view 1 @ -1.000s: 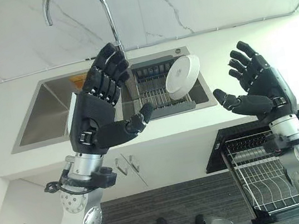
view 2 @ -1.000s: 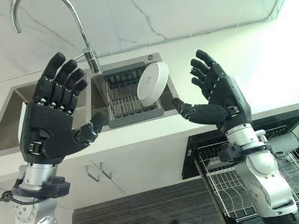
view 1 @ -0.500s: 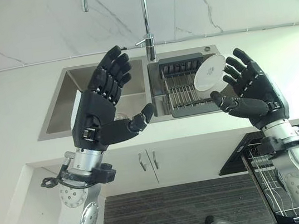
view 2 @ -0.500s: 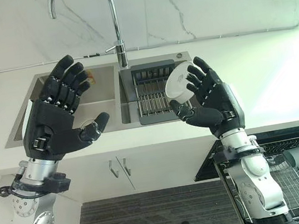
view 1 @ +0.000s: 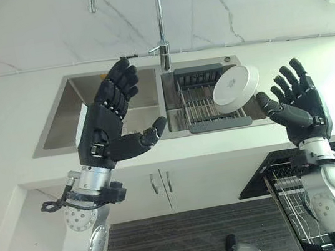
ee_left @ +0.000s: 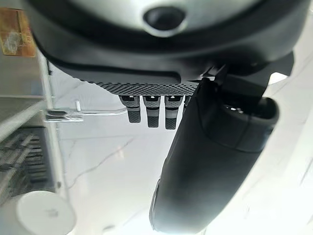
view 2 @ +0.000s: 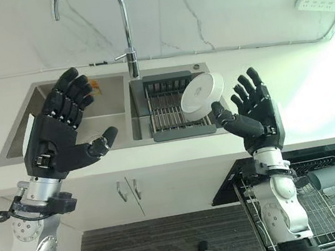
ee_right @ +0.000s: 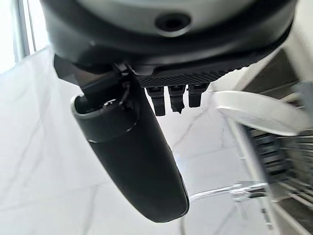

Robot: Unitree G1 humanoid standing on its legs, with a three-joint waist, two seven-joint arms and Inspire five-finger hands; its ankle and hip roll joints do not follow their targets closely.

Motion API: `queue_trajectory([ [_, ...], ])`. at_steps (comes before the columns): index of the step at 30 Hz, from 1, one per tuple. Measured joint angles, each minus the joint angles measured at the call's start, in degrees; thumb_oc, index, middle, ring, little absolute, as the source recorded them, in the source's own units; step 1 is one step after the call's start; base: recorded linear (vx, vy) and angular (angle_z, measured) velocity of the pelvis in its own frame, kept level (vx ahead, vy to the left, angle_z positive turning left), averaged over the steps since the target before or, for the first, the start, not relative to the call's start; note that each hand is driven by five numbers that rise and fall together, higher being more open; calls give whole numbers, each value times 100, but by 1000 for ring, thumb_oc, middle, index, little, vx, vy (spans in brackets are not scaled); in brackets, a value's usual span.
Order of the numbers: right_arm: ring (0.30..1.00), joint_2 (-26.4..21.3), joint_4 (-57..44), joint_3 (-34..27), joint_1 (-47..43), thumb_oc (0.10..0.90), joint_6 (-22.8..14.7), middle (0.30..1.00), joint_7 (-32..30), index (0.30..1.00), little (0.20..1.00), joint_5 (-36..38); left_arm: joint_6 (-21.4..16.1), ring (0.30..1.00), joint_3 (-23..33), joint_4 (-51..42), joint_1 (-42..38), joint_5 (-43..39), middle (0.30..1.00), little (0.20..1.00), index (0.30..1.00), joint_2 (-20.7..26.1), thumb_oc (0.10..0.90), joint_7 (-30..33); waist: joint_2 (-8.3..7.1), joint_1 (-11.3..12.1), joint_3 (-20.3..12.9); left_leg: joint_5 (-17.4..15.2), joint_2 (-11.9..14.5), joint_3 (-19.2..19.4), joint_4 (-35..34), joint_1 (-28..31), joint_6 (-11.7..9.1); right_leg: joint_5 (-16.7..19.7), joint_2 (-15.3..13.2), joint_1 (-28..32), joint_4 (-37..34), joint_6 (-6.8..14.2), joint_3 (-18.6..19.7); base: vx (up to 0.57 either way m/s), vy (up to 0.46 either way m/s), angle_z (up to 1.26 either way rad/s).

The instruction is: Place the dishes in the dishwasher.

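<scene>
A white plate (view 1: 235, 84) leans on edge in the dark dish rack (view 1: 201, 104) set in the sink's right basin; the same plate (view 2: 201, 96) shows in the right eye view. My left hand (view 1: 109, 124) is raised in front of the left basin, open, fingers spread and empty. Just right of the plate my right hand (view 1: 299, 109) is held up, open and empty, apart from the plate. An orange item (view 2: 96, 89) lies at the left basin's back edge. The dishwasher's pulled-out wire rack (view 2: 331, 208) sits at lower right.
A tall curved faucet (view 1: 159, 22) rises behind the sink (view 1: 54, 123). White counter (view 1: 1, 112) runs on both sides, with cabinet doors (view 1: 161, 186) below. A wall socket (view 2: 313, 0) sits at the upper right. A grey cup (view 2: 326, 177) lies in the dishwasher rack.
The camera view has shifted. My right hand has moved from in front of the plate to its right side; the plate now shows whole. The left hand stays raised.
</scene>
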Motion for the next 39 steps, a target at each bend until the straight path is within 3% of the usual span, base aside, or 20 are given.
queue_trajectory([
  [3,900,-45,-140,-13,-47,800,9,900,5,900,900,91,5,900,-1,-214,41,235,900,900,900,7,800,-30,54,-37,-28,126,210,8,-325,144,-207,-112,236,-33,42,-198,20,97,-71,-13],
  [5,900,-49,-130,-135,-36,800,36,900,-12,900,900,212,23,900,0,-221,40,205,900,900,900,0,800,-47,168,-79,-56,161,314,-5,-444,181,-277,-195,329,-35,136,-306,-68,74,-54,-3],
  [9,900,-196,-35,-218,-85,800,88,900,-129,900,900,393,29,900,-51,-201,39,205,900,900,900,-140,800,-35,411,-53,-97,223,364,-106,-622,254,-375,-266,396,-34,238,-448,-160,49,-25,11],
  [11,900,-250,126,-202,-209,800,174,900,-126,900,900,576,29,900,-77,-200,29,205,900,900,900,-137,800,-45,459,-45,-126,247,377,-156,-637,265,-415,-289,406,-32,277,-468,-192,44,-19,10],
  [19,900,-244,1159,-158,-637,800,396,900,-111,900,900,1090,64,900,-96,-12,-57,110,900,900,900,-133,800,-66,423,93,-149,275,299,-265,-602,245,-379,-409,258,-3,386,-386,-281,24,10,10],
  [25,900,-247,1817,-72,-705,800,819,900,-39,900,900,1408,115,900,-182,38,-215,93,900,900,900,24,800,-161,179,270,-331,290,290,-399,-586,205,-383,-472,220,14,430,-396,-411,27,18,11],
  [39,900,-339,2527,-46,-1074,800,1532,900,59,900,900,1965,249,900,-363,202,-274,78,900,900,900,100,800,-153,173,257,-336,309,279,-465,-518,237,-415,-434,213,138,402,-418,-466,-1,4,2],
])
